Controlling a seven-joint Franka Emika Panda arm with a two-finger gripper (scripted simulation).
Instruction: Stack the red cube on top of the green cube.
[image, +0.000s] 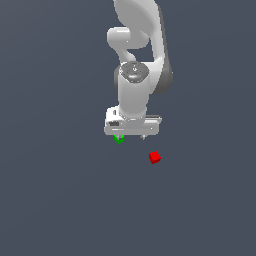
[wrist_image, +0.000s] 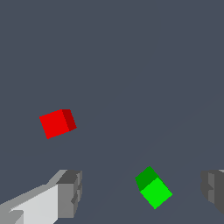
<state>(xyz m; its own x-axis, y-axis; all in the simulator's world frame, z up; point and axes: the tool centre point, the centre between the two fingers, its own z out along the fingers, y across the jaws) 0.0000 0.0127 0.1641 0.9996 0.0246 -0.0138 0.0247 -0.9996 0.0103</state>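
Plain grey floor bears red cube (image: 155, 157) and green cube (image: 119, 139), apart.

Flat, even sim lighting, no cast shadows or glare; low-res render w/ slightly jagged edges.

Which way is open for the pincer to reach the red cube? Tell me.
Probably any way: the red cube sits alone on bare floor, apart from the green cube, and the open pincer holds nothing.
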